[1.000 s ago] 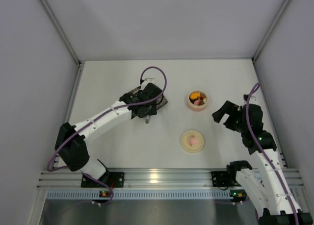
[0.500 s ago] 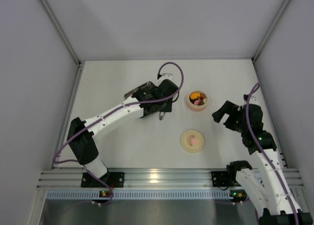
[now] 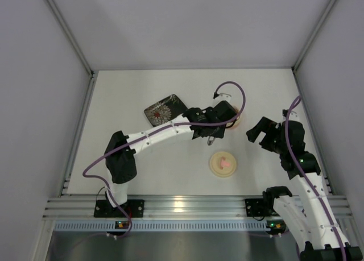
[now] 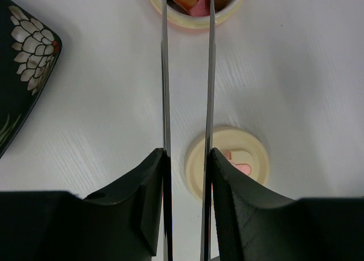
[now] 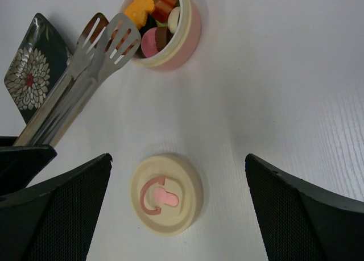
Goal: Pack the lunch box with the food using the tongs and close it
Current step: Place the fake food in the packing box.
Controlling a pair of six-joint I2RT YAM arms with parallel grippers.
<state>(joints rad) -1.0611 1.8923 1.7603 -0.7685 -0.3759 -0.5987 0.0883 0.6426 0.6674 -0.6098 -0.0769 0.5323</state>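
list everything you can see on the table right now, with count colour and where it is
lunch box: one, pink sides with cream rim, far right of the table's centre, open
food: at least six pieces, orange, red, pink, cream, brown and black, inside the lunch box
lid: one, cream with pink knob, flat on the table nearer the arms than the lunch box
plate: one, dark with a white floral pattern, left of the lunch box
tongs: one pair, silvery, tips at the lunch box's rim
table: one, white, under everything
left gripper: one, black, jaws shut on the tongs
right gripper: one, black, jaws open and holding nothing, right of the lid
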